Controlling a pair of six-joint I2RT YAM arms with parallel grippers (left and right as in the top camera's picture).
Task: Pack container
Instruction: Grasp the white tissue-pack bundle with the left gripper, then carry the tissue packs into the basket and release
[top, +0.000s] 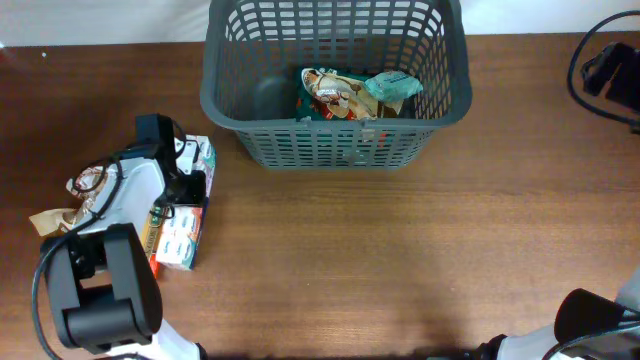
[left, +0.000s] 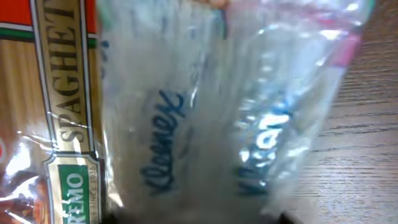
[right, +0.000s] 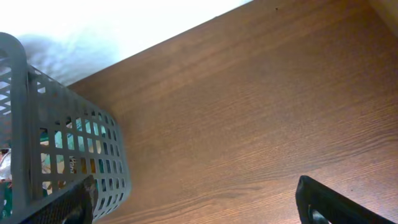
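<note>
The dark grey slotted container (top: 225, 95) stands at the back centre and holds a few snack packets (top: 345, 92). My left gripper (top: 188, 188) is low over a pile of packets at the table's left. In the left wrist view a clear Kleenex tissue pack (left: 205, 118) fills the frame between my two fingertips, which only just show at the bottom edge and are closing on the pack. A spaghetti packet (left: 56, 112) lies beside it. My right gripper (right: 194, 199) is open and empty above bare table, right of the container's corner (right: 37, 124).
The left pile also holds a green and white packet (top: 180, 240) and brown wrappers (top: 60, 215). My right gripper and its black cable are at the back right. The right arm's base (top: 590, 320) is at the front right.
</note>
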